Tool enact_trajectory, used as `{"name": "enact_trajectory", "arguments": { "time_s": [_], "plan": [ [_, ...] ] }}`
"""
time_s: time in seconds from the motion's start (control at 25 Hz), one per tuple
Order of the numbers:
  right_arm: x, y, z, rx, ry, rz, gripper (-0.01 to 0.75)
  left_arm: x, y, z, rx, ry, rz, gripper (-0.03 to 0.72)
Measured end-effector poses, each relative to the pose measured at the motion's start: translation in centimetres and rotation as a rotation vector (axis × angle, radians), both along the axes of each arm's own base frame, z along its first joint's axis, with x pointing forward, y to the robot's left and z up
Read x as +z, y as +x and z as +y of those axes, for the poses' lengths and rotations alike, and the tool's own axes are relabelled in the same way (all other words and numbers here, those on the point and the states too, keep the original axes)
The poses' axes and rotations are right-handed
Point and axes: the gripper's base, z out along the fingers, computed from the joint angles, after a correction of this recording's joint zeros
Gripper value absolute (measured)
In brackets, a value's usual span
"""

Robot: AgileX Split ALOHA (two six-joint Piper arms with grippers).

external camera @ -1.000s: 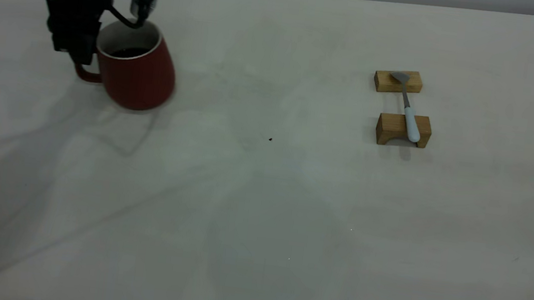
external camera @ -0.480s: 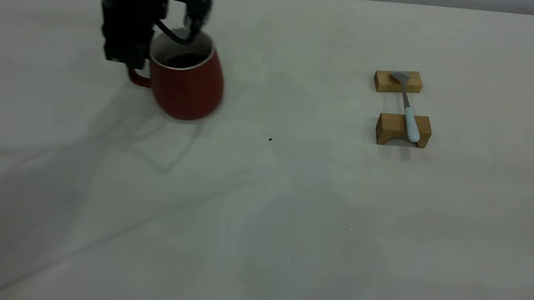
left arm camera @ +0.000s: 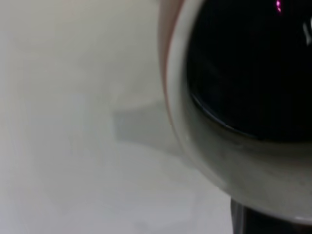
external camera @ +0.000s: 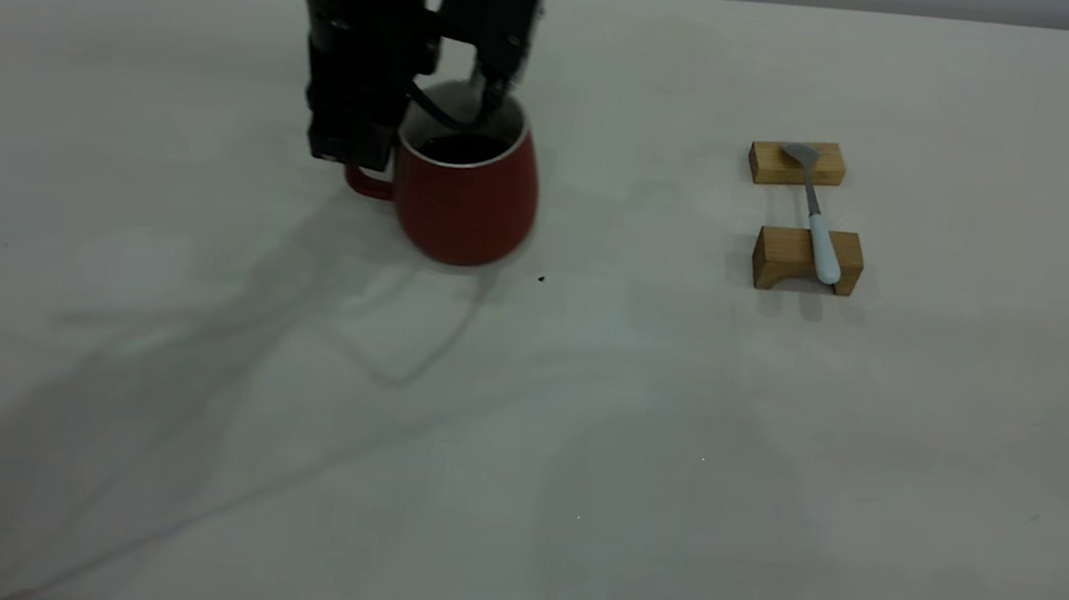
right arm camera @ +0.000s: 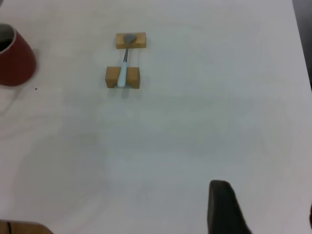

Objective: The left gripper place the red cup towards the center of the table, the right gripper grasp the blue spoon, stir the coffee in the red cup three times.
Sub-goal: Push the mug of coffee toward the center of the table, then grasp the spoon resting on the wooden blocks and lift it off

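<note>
Your red cup [external camera: 466, 194] is a heavy ceramic mug with a broad base, stiff and breakable, and the coffee [external camera: 463, 146] inside sits well below the white rim, so it will slosh if you jerk it. It hangs a little left of the table's [external camera: 576, 466] middle, tilted slightly, apparently just off the surface. The left gripper [external camera: 420, 116] comes down from above with one finger outside, by the loop handle, and the other reaching inside the rim; judge it clamped on the cup's wall near the handle. That is a thin, glazed hold and likely slippery, so set the cup down level before you let go.

In the left wrist view the rim [left arm camera: 214, 165] and the dark liquid fill the right half of the frame, with nothing spilled that you can see.

Out to the right, well apart from the cup, the blue spoon [external camera: 814, 215] lies bridged across two wooden blocks [external camera: 797, 164], bowl on the far block, pale handle on the near one. It is light and rigid; take it by the handle where it clears the wood.

In the right wrist view one dark finger [right arm camera: 222, 207] of the right gripper shows, and the claw is partly open.
</note>
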Motion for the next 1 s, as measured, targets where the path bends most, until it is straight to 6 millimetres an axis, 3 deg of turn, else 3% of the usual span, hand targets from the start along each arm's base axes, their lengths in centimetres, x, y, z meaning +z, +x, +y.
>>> {"name": "enact_trajectory", "arguments": {
  "time_s": [0.24, 0.36, 0.48, 0.56, 0.64, 0.76, 1.0],
  "plan": [
    [0.0, 0.0, 0.0, 0.0, 0.0, 0.0, 0.456, 0.0, -0.4, -0.9, -0.009, -0.012, 0.002, 0.296],
    [0.0, 0.0, 0.0, 0.0, 0.0, 0.0, 0.456, -0.1, -0.4, -0.9, -0.003, -0.019, 0.008, 0.414],
    [0.0, 0.0, 0.0, 0.0, 0.0, 0.0, 0.456, -0.1, -0.5, -1.0, 0.0, -0.022, 0.01, 0.599],
    [0.0, 0.0, 0.0, 0.0, 0.0, 0.0, 0.456, 0.2, -0.5, -1.0, 0.005, -0.017, 0.022, 0.663],
    [0.0, 0.0, 0.0, 0.0, 0.0, 0.0, 0.456, 1.0, -0.3, -1.0, 0.02, -0.005, 0.037, 0.676],
    [0.0, 0.0, 0.0, 0.0, 0.0, 0.0, 0.456, 4.4, 0.2, -1.2, 0.103, -0.005, 0.033, 0.665],
    [0.0, 0.0, 0.0, 0.0, 0.0, 0.0, 0.456, 15.4, 0.0, -0.8, 0.477, -0.05, -0.018, 0.584]
  ]
}}
